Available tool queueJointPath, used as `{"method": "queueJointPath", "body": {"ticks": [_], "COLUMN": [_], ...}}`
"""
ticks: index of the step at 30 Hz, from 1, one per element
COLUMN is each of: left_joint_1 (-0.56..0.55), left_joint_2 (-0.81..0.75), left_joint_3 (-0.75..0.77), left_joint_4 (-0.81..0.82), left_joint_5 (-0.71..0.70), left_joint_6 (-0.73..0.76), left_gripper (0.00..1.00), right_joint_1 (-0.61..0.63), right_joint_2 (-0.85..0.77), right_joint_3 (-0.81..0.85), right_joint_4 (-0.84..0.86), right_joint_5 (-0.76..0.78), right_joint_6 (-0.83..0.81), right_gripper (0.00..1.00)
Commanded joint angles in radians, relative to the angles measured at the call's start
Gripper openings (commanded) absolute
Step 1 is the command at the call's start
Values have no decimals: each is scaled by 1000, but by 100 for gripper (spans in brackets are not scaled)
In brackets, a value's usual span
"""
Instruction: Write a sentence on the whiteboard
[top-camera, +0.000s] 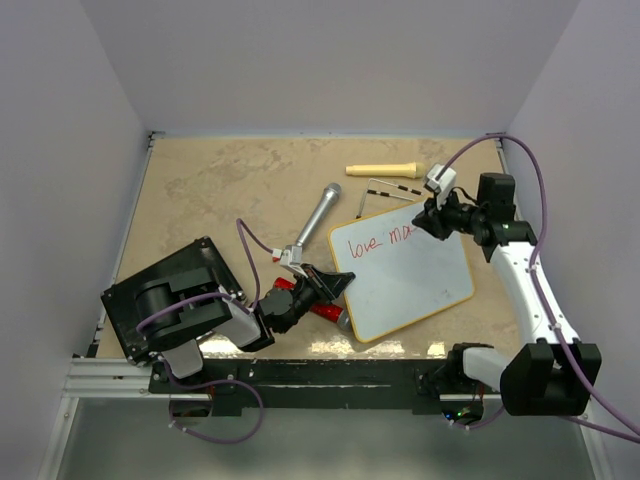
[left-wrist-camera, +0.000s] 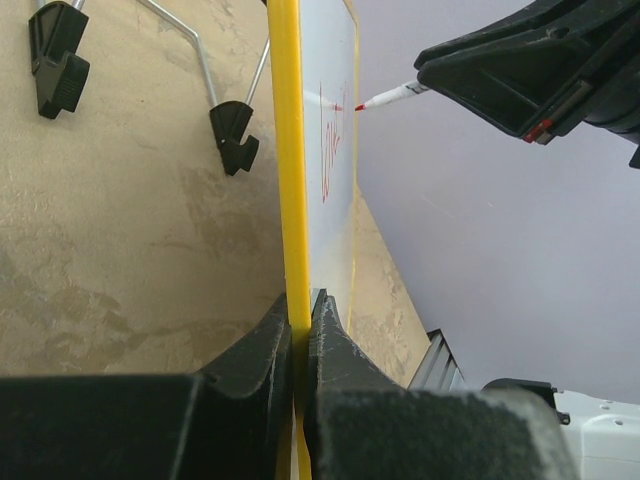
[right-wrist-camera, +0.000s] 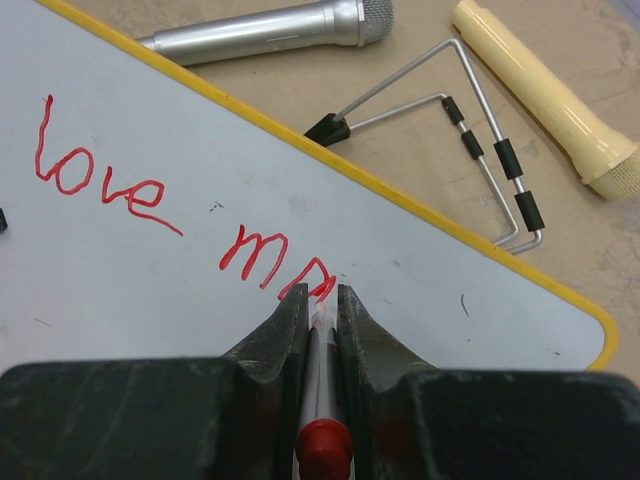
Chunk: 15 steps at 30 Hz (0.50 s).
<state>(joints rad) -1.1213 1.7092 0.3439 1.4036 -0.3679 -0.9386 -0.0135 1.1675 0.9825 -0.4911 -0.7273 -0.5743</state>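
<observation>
The whiteboard (top-camera: 415, 278), white with a yellow-toned frame, lies tilted at mid-table. Red writing (top-camera: 372, 241) on it reads "love ma"; in the right wrist view the words (right-wrist-camera: 150, 195) run across the board (right-wrist-camera: 130, 290). My right gripper (top-camera: 428, 219) is shut on a red marker (right-wrist-camera: 322, 400) whose tip is just off the board by the last letter. My left gripper (top-camera: 335, 283) is shut on the board's left edge; in the left wrist view it (left-wrist-camera: 300, 318) clamps the yellow frame (left-wrist-camera: 288, 150), and the marker tip (left-wrist-camera: 385, 99) shows at the writing.
A silver microphone (top-camera: 318, 221), a cream microphone (top-camera: 382, 169) and the board's wire feet (top-camera: 392, 190) lie behind the board. A red object (top-camera: 320, 306) lies under my left gripper. A black flat box (top-camera: 170, 295) sits at front left. Walls enclose the table.
</observation>
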Motion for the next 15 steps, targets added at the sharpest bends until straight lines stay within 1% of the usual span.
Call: {"method": "queueJointPath", "body": {"ticks": [1, 9, 15], "left_joint_1": [-8, -8, -8], "left_joint_2": [21, 27, 30], "left_joint_3": [-13, -13, -11], "left_joint_4": [43, 52, 58], "left_joint_5": [35, 44, 46], "left_joint_6": [184, 188, 189], "left_gripper": [0, 0, 0], "right_joint_1": [1, 1, 1], "right_joint_2": [-28, 23, 60], "right_joint_3": [59, 62, 71], "right_joint_4": [72, 152, 161], "right_joint_5": [-9, 6, 12], "right_joint_6": [51, 86, 88], "right_gripper": [0, 0, 0]}}
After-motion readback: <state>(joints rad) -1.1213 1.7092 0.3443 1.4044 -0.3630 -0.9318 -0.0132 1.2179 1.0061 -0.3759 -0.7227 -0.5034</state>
